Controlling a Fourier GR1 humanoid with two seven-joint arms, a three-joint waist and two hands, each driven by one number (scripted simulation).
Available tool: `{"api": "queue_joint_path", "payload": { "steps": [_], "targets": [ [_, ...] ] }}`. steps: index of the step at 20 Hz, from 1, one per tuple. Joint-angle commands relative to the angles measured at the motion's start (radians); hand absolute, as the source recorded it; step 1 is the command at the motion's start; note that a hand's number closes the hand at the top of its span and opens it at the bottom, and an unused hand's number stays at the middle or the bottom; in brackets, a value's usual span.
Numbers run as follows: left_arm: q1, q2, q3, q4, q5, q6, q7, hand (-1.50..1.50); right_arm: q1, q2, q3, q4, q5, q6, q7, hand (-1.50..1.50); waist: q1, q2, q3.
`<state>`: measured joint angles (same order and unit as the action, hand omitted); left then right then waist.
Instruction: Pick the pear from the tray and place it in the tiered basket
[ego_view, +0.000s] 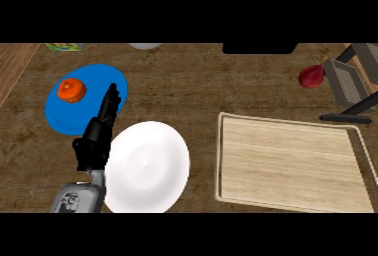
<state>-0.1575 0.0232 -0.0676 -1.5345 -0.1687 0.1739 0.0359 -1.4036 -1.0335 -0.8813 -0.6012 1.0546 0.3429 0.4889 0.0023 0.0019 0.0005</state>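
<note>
Pear (311, 76) beside tiered basket (345, 82); tray (292, 162) on wooden counter (192, 85); left hand (98, 131) straight-fingered.

Grey forearm (77, 197), dark marking on casing; slim black left hand (97, 135).

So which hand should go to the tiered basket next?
Probably the right: the tiered basket stands far right; the left hand lies open over the blue plate, far left. The right hand is out of view.

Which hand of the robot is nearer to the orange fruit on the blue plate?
Left. The left hand reaches over the blue plate, just right of the orange fruit. The right hand is not in view.
</note>
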Motion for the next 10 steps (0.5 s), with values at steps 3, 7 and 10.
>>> {"api": "queue_joint_path", "payload": {
  "steps": [3,7,10],
  "targets": [
    [0.049,0.002,-0.003,-0.047,0.003,0.0,0.001,0.0,0.127,-0.144,-0.164,-0.007,-0.122,0.055,-0.006,-1.5,-0.019,-0.011,0.001],
    [0.01,-0.002,0.01,-0.016,-0.004,0.016,0.016,0.0,0.317,-0.269,-0.276,0.034,-0.187,0.148,-0.151,-1.5,-0.036,-0.007,0.003],
    [0.087,0.025,0.026,-0.062,0.025,-0.013,-0.013,0.0,0.45,-0.348,-0.39,0.09,-0.231,0.204,-0.227,-1.5,-0.04,-0.009,0.004]
  ]
}}
